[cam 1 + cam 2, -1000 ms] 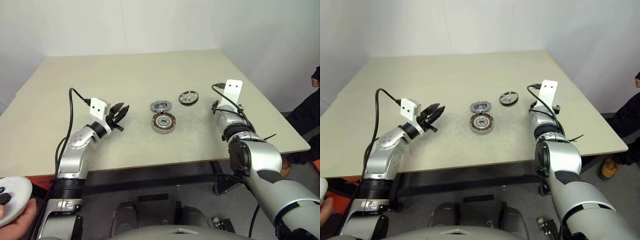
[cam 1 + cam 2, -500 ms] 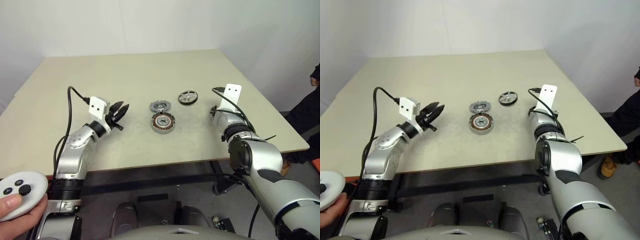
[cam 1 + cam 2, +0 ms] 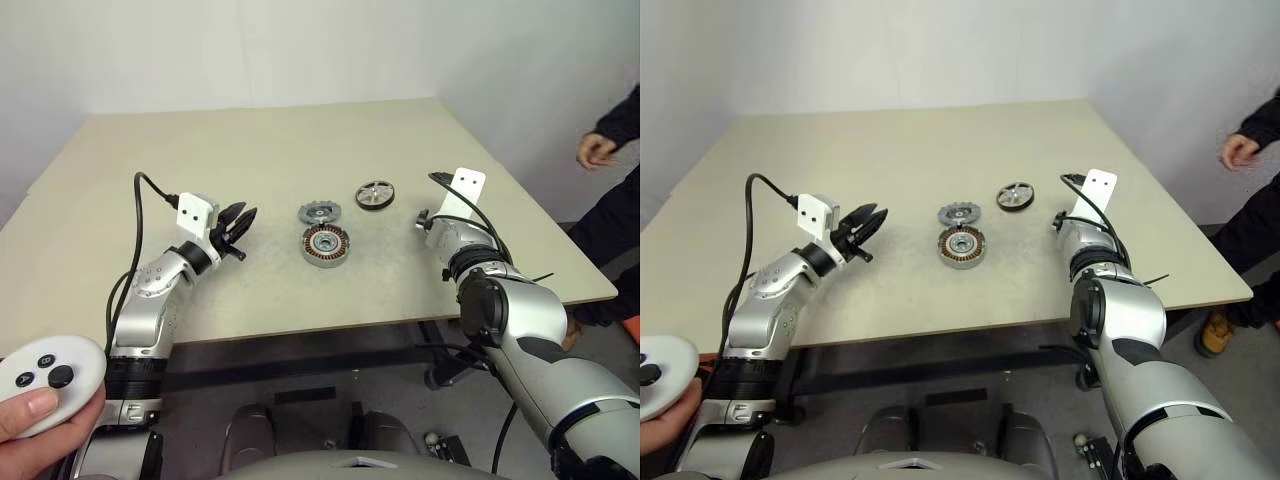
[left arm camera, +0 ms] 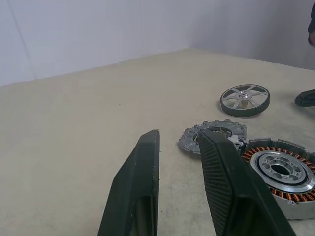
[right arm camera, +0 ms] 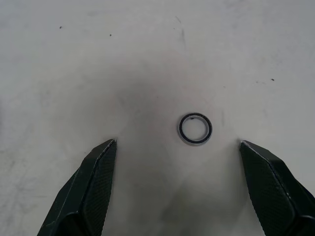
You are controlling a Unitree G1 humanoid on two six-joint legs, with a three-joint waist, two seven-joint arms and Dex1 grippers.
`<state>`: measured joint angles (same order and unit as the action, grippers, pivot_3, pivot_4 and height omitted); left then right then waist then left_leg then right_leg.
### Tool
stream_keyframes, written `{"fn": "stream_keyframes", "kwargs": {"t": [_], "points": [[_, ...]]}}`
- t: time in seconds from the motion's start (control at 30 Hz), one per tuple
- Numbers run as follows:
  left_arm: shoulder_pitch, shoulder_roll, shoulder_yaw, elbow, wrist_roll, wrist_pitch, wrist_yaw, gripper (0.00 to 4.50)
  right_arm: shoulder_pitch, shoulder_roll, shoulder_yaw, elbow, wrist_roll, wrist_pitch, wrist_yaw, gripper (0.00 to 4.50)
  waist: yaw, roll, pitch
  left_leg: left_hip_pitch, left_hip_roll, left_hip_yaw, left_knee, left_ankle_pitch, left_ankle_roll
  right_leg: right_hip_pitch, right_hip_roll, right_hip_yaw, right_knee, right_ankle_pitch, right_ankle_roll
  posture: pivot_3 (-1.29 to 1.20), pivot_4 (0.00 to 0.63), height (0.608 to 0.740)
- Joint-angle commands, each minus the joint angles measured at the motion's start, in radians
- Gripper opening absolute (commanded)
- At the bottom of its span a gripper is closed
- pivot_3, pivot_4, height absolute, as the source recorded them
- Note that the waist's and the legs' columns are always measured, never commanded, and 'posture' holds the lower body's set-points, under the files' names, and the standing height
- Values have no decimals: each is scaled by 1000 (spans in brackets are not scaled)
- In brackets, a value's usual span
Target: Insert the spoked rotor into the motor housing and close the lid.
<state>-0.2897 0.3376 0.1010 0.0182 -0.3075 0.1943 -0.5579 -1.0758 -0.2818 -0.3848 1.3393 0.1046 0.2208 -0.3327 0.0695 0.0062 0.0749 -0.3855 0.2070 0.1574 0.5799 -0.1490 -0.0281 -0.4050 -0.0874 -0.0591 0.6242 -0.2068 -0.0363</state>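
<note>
**Three motor parts wait between two empty tools**

From the head camera, the parts lie together near the middle of the tabletop (image 3: 250,150). The motor housing (image 3: 326,244) sits nearest to the robot with its copper windings facing up, so it is ready to receive a part from above. The lid (image 3: 320,212) lies flat just behind it, almost touching its rim. The spoked rotor (image 3: 375,195) lies flat a little further back and to the right, apart from both. The left tool (image 3: 240,222) hangs above the tabletop on the left of the housing and carries nothing. The right arm's tool is low over the tabletop, right of the rotor. A person's hand (image 3: 40,425) holds a white controller (image 3: 45,372) at the lower left corner, and another person's hand (image 3: 597,150) shows at the right edge.

In the left wrist view, the two fingers (image 4: 142,187) stand a narrow gap apart with nothing between them. They point toward the lid (image 4: 212,136) and the housing (image 4: 278,172); the rotor (image 4: 244,99) is beyond.

In the right wrist view, the right tool (image 5: 187,162) is spread wide and empty. A small ring (image 5: 195,129) lies flat on the tabletop between its fingertips. I judge the rotor is not yet approached.
</note>
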Motion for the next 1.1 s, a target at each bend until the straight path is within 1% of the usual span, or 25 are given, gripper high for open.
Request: {"fn": "stream_keyframes", "kwargs": {"t": [0.03,0.83,1.03,1.1], "points": [[-11,7,9,-38,0,-18,6,1301,-42,-19,-5,-11,6,-21,1,4465,0,0,0,0,0,0,0,0,0,0,0,0,0,0,0,0,0,740],[-26,-2,0,-19,5,-31,1,1301,-66,-11,26,-27,-9,-31,14,4465,0,0,0,0,0,0,0,0,0,0,0,0,0,0,0,0,0,740],[-25,-1,-2,-20,5,-32,-1,1301,-74,-4,86,-46,-41,-41,74,4465,0,0,0,0,0,0,0,0,0,0,0,0,0,0,0,0,0,740],[-22,-1,-3,-22,4,-31,-1,1301,-72,-16,101,-51,-54,-41,39,4465,0,0,0,0,0,0,0,0,0,0,0,0,0,0,0,0,0,740]]}}
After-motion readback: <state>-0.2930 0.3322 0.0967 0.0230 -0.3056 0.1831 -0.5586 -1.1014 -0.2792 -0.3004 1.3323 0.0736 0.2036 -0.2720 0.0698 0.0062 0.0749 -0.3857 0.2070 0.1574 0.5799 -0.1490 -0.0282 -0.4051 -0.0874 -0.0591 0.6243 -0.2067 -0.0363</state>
